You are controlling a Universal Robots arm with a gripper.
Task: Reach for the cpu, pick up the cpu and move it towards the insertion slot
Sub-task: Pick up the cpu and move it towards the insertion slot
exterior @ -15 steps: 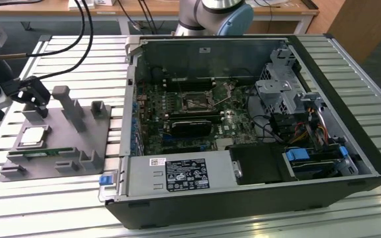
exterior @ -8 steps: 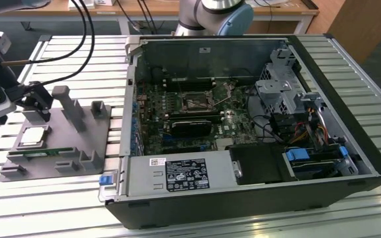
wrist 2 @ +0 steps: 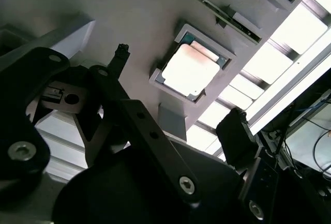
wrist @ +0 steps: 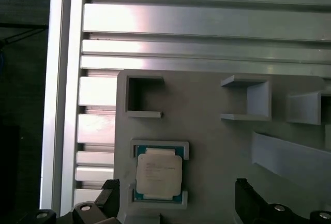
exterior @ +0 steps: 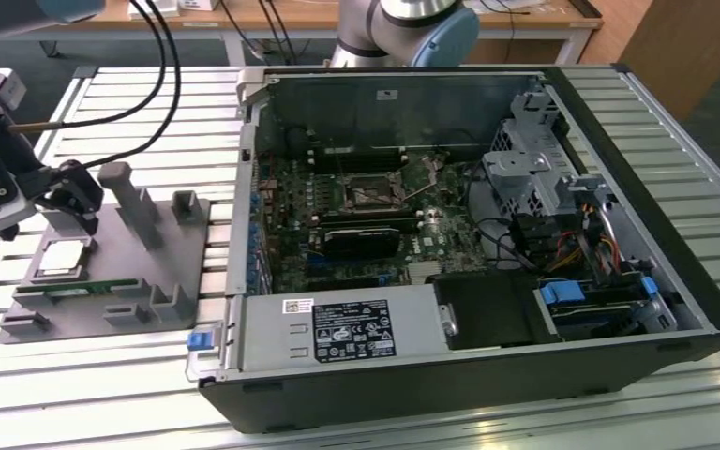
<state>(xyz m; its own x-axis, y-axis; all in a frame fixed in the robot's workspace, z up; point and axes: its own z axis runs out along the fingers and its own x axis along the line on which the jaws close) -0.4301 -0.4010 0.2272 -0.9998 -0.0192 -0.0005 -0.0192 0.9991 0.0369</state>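
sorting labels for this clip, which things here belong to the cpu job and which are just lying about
Job: flat square silvery cpu; dark square insertion slot in silvery bracket; open black gripper.
Lying about: long thin green memory stick; blue plastic tab.

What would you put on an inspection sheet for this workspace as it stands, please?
Surface: slatted aluminium table, carrying a grey fixture tray and an open computer case.
Job's things: cpu seated in its tray recess; insertion slot on the motherboard, dark inside its metal bracket.
Clutter: green memory stick in the tray beside the cpu.
Grippers: gripper open, fingers straddling the cpu, not closed on it.
Cables: black cables crossing the table; coloured wires inside the case.
Surroundings: arm's base behind the case; wooden bench beyond.
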